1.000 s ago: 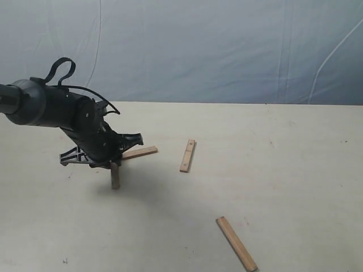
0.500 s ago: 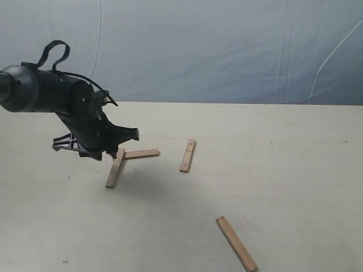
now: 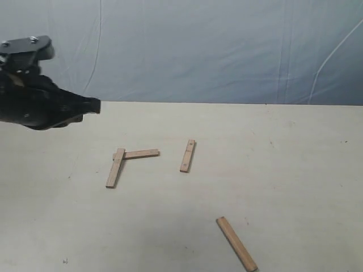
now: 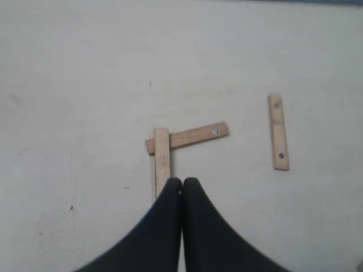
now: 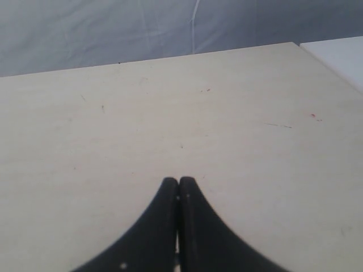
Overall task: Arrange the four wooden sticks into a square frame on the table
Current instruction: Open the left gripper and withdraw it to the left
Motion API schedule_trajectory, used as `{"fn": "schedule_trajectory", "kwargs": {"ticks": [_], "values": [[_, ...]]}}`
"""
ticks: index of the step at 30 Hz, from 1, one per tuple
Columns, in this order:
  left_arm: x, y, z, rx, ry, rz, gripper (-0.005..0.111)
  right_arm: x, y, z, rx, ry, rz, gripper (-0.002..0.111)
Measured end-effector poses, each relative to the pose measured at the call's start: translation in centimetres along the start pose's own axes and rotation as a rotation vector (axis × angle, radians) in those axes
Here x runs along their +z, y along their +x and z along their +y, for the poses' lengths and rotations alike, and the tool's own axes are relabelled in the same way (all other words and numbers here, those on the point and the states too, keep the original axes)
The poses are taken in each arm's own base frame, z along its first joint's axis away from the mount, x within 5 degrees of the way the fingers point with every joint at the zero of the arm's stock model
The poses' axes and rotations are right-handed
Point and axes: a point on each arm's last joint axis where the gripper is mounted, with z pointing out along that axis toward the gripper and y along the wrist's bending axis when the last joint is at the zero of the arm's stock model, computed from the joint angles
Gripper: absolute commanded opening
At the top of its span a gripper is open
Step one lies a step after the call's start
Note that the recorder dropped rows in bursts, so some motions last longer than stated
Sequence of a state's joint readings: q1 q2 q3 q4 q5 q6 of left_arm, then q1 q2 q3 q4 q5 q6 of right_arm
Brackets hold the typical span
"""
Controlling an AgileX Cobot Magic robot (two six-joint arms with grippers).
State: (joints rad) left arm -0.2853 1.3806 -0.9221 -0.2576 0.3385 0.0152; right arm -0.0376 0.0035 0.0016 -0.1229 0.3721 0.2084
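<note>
Left wrist view shows one wooden stick [image 4: 162, 158] overlapping a second stick [image 4: 193, 136] in an L on the desk [image 4: 74, 73], below the hovering left end effector [image 4: 182, 184], its fingers pressed together and empty, like the right end effector [image 5: 179, 182].

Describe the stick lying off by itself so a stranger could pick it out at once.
On the pale table, look nearest the camera in the exterior view. The lone stick lies slanted there. Its neighbours, the L-shaped pair and the straight stick beside it, sit farther back.
</note>
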Motion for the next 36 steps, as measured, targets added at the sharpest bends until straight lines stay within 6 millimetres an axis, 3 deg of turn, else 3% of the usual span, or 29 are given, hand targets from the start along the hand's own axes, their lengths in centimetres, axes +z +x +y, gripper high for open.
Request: {"fn": "schedule_trajectory", "kwargs": {"ticks": [5,10,14,17,21,27,32,36], "values": [[-6.0,2.9,0.4,-0.086,0.039,-0.217,0.0,0.0,-0.5,0.1,-0.001,-0.011,-0.052,-0.001],[-11.8,7.3,1.2,-0.112,0.079,-0.447,0.0,-0.3,-2.3,0.5,-0.001,-0.053,-0.25,-0.001],[-14.6,11.5,2.1,-0.13,0.115,-0.6,0.0,-1.1,-4.3,0.9,0.035,-0.113,-0.491,-0.001],[-15.9,13.6,2.6,-0.149,0.146,-0.716,0.0,-2.0,-5.5,1.1,0.174,-0.188,-0.64,-0.001],[-16.9,15.5,3.1,-0.151,0.174,-0.833,0.0,-2.8,-6.5,1.2,0.401,-0.317,-0.752,-0.001],[-15.5,17.9,3.9,-0.158,0.163,-0.848,0.0,-2.8,-8.1,1.5,0.424,-0.375,-0.836,-0.001],[-14.4,18.9,4.5,-0.158,0.14,-0.849,0.0,-1.8,-11.9,2.0,0.39,-0.382,-0.875,-0.001],[-14.4,18.9,4.4,-0.086,0.117,-0.851,0.0,0.8,-14.9,2.5,0.348,-0.367,-0.842,-0.001]]}}
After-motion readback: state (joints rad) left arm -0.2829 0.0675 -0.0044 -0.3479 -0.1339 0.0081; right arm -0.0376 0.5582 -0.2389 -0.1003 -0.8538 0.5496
